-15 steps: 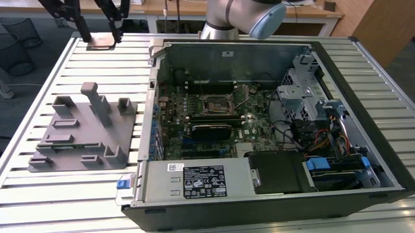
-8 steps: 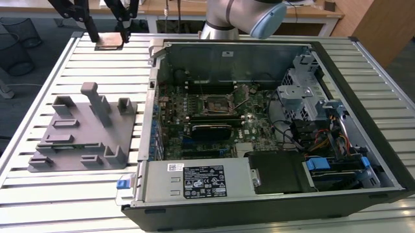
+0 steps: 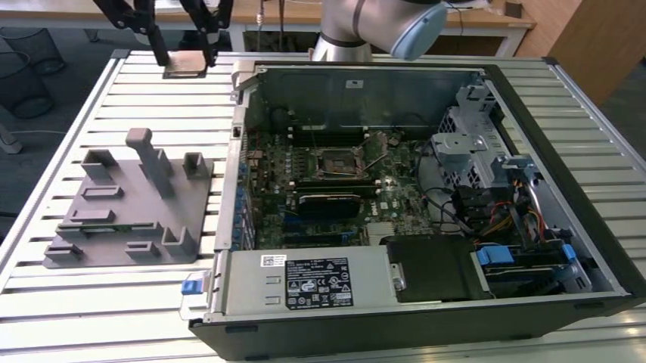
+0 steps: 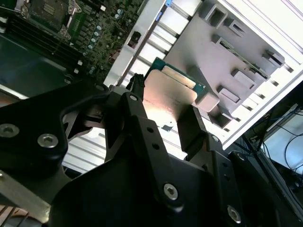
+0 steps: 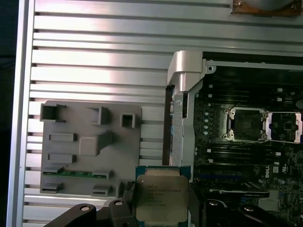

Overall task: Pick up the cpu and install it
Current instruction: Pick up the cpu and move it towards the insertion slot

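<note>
The cpu (image 3: 187, 65), a flat square chip with a silver-grey top, hangs in the air above the slatted table's far left part in the exterior view. My gripper (image 3: 186, 56) is shut on it, one black finger on each side. In both wrist views the cpu (image 5: 161, 195) (image 4: 171, 91) sits clamped between the fingers (image 4: 138, 97). The black socket frame (image 3: 335, 160) (image 5: 246, 125) lies open on the motherboard inside the computer case, well to the exterior view's right of the gripper.
A grey fixture block (image 3: 121, 204) (image 5: 85, 146) with slots and posts lies on the slatted table (image 3: 121, 302) left of the case. The case wall (image 3: 238, 151) stands between fixture and motherboard. A drive cage (image 3: 474, 144), cables and a power supply (image 3: 302, 281) fill the case.
</note>
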Tool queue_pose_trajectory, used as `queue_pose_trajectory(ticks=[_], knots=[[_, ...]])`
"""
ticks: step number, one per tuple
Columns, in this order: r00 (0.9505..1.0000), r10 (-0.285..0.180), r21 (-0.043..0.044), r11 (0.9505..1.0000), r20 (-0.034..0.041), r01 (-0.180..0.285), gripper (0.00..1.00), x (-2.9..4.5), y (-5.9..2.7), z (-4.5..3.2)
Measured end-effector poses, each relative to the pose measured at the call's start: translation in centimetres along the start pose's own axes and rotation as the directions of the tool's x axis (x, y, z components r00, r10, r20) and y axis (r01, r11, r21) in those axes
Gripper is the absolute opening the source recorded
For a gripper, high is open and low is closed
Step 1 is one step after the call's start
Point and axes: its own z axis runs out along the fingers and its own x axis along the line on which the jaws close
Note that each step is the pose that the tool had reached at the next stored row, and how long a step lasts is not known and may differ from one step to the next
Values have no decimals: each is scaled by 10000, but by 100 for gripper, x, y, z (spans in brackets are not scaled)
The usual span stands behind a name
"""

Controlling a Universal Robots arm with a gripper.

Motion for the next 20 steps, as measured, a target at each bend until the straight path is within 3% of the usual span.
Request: queue_pose_trajectory(ticks=[4, 10, 20], knots=[[10000, 0, 1, 10000, -1, 0, 53, -95, 5, -1], [10000, 1, 0, 10000, -1, -1, 53, -299, 6, 0], [10000, 0, 1, 10000, -1, 0, 53, -714, 15, 3]])
